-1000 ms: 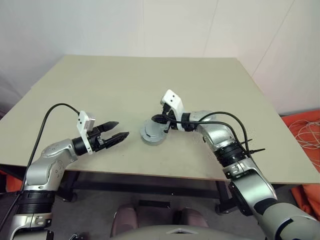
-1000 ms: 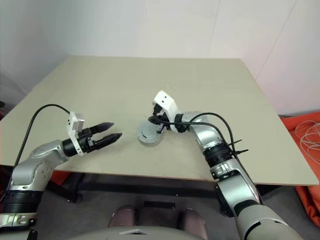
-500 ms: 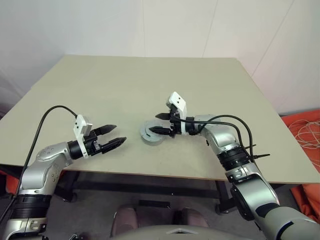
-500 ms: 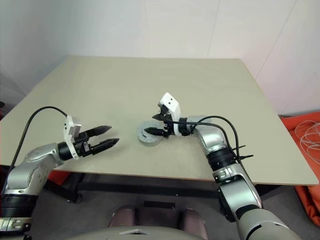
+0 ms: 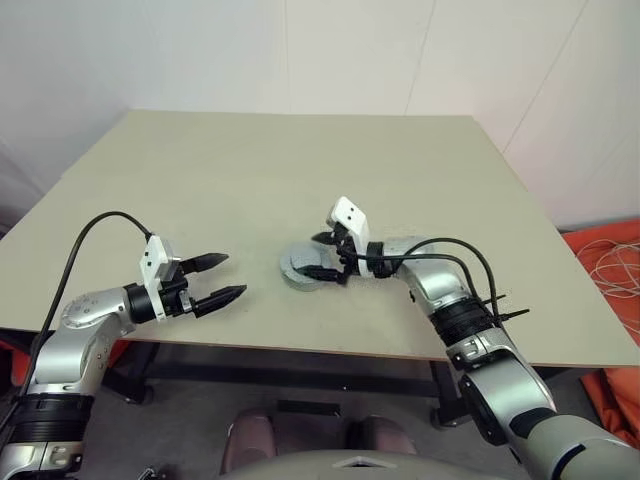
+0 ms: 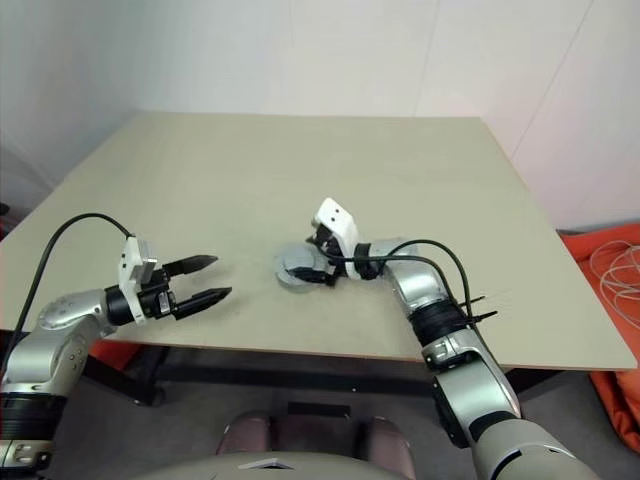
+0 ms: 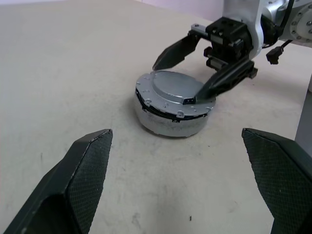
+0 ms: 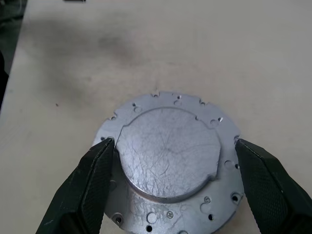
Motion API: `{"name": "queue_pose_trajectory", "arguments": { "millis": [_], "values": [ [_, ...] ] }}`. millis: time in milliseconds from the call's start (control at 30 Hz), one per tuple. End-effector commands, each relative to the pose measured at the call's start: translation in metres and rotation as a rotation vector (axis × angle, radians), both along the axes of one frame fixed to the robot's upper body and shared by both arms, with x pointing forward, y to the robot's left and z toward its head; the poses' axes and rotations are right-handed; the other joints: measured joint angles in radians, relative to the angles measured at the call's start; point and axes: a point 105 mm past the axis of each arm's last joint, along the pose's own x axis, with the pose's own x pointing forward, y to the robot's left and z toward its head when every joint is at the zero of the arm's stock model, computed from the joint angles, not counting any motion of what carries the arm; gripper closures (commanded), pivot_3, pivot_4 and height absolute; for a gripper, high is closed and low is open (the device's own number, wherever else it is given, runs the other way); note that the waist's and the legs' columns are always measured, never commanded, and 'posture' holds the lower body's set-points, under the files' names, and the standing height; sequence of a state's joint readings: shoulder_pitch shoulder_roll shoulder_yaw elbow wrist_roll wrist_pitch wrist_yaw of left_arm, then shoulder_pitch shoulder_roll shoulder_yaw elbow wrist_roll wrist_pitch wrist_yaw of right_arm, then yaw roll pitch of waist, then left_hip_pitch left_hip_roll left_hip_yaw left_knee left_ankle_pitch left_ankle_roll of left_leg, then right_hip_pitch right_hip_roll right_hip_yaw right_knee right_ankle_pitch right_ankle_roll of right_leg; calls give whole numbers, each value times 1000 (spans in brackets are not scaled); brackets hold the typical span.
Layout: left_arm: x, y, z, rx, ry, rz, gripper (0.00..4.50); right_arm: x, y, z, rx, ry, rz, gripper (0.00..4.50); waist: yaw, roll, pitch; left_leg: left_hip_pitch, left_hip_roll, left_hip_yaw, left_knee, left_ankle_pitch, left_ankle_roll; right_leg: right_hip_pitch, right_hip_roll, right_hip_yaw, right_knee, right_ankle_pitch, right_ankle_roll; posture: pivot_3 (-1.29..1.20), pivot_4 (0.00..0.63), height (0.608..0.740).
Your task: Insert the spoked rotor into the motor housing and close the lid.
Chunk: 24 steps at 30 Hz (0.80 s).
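Since a second ago the right hand (image 5: pixel 322 256) has let go, spread its fingers wide and sunk to straddle the lid (image 8: pixel 168 153), one fingertip at each side of the rim, gripping nothing. The lid sits on the motor housing (image 7: pixel 170 122), a closed silver stack on the bench (image 5: pixel 250 170) near the middle of its near edge. The left hand (image 5: pixel 222 277) hangs wide open and empty over the near edge, well apart from the stack.
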State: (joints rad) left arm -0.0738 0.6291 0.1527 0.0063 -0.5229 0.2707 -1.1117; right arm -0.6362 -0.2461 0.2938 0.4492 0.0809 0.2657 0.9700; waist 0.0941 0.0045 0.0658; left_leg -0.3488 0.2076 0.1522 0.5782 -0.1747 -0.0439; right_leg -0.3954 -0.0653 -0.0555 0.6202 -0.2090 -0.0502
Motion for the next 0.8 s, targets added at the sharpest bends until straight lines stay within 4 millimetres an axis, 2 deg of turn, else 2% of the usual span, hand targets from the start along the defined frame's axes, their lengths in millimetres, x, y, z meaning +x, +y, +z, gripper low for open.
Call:
{"name": "queue_pose_trajectory", "arguments": {
  "millis": [33, 167, 267, 333, 800],
  "values": [
    [3, 2, 10, -18, -39, 8, 0, 4, 6, 11, 4, -61, 18, 60, 0, 0, 0, 0, 0, 0, 0, 0, 0, 0, 0, 0, 0, 0, 0, 0, 0, 740],
    [4, 1, 10, -21, -37, 10, 0, 5, 6, 11, 1, -66, 16, 60, 0, 0, 0, 0, 0, 0, 0, 0, 0, 0, 0, 0, 0, 0, 0, 0, 0, 740],
    [4, 1, 10, -24, -36, 12, 0, 7, 6, 14, 7, -70, 11, 637, 0, 0, 0, 0, 0, 0, 0, 0, 0, 0, 0, 0, 0, 0, 0, 0, 0, 740],
    [5, 1, 9, -24, -35, 14, 0, 7, 7, 16, 11, -72, 13, 1323, 1, 0, 0, 0, 0, 0, 0, 0, 0, 0, 0, 0, 0, 0, 0, 0, 0, 740],
    [5, 0, 7, -24, -28, 12, 0, 8, 5, 26, 12, -73, 10, 1352, 1, 0, 0, 0, 0, 0, 0, 0, 0, 0, 0, 0, 0, 0, 0, 0, 0, 740]
  ]
}}
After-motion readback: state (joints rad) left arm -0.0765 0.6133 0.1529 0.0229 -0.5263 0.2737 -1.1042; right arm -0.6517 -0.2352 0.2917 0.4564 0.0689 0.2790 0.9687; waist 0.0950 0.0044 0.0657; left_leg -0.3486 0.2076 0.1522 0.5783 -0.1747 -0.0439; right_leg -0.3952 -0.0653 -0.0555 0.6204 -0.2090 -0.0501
